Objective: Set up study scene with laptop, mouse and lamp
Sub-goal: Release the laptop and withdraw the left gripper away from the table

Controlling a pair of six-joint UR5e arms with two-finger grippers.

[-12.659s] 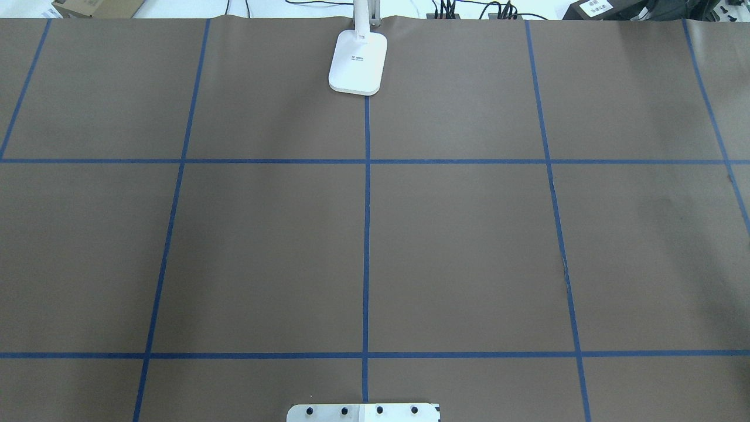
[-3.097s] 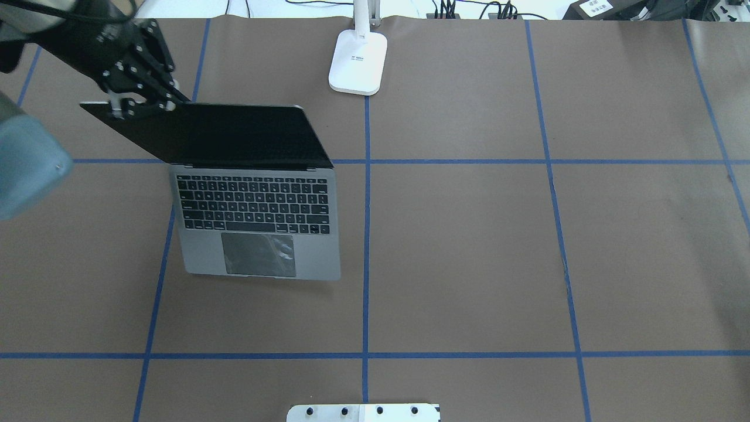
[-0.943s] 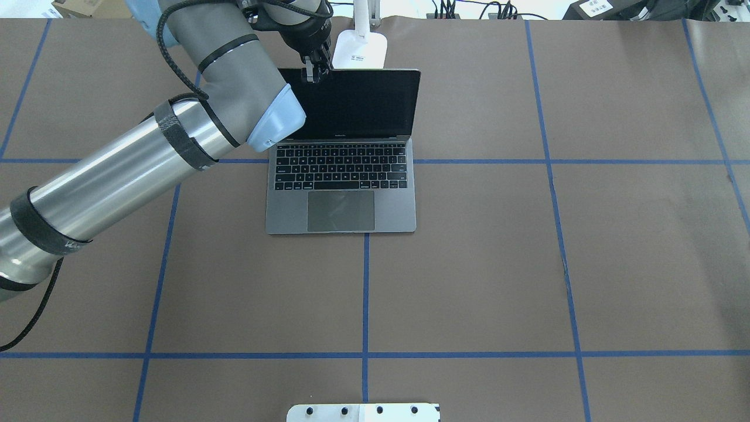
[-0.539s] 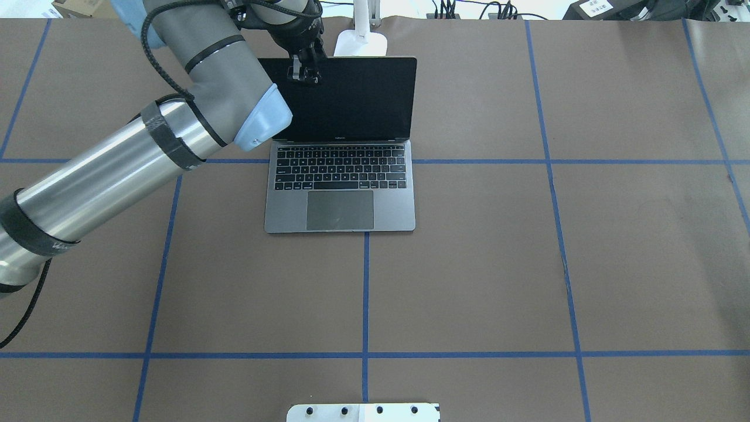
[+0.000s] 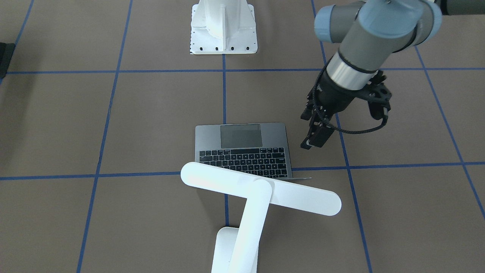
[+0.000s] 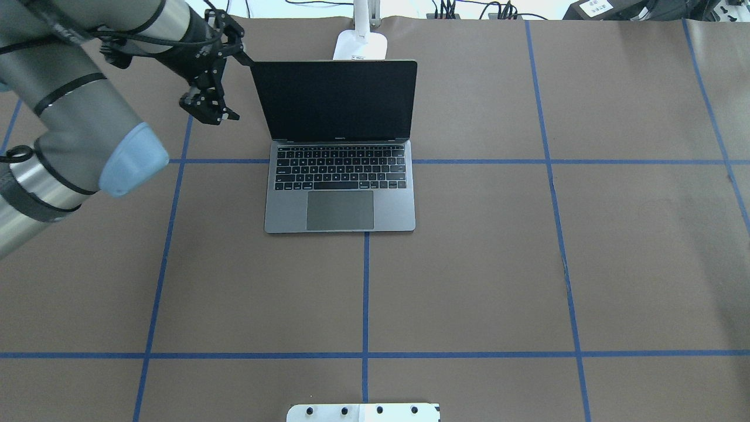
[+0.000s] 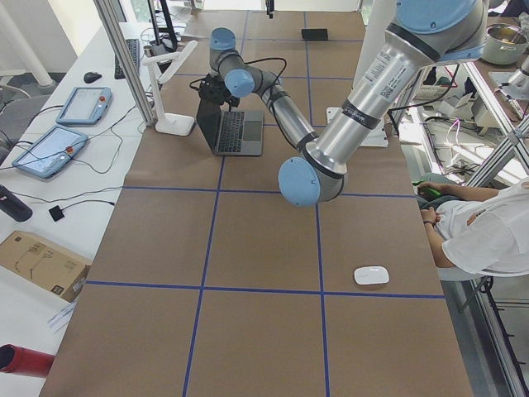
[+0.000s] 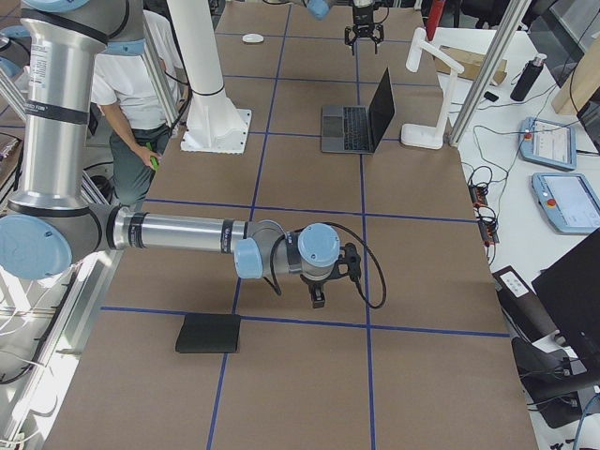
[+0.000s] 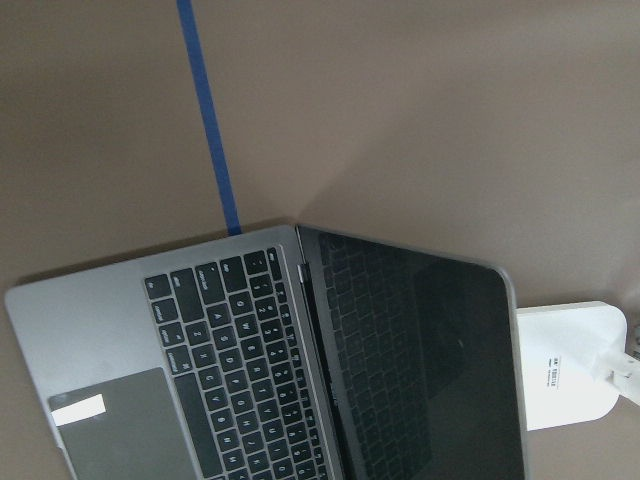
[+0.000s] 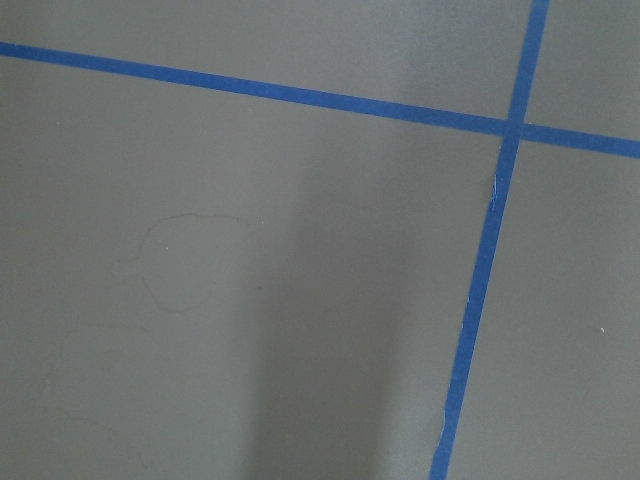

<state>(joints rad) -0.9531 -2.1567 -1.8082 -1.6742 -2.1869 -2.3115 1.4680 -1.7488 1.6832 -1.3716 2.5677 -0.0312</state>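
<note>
Left gripper, spread and empty, hangs beside one laptop; one lamp, one mouse.

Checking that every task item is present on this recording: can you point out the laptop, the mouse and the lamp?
laptop (image 6: 340,210), overhead view, on its trackpad.
mouse (image 7: 371,275), left side view, on its top shell.
lamp (image 5: 307,200), front-facing view, on its bar head.

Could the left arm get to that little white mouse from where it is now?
Probably yes. The mouse lies alone at that arm's end of the table, nothing around it, and the arm's fingers, beside the laptop, hold nothing.
</note>
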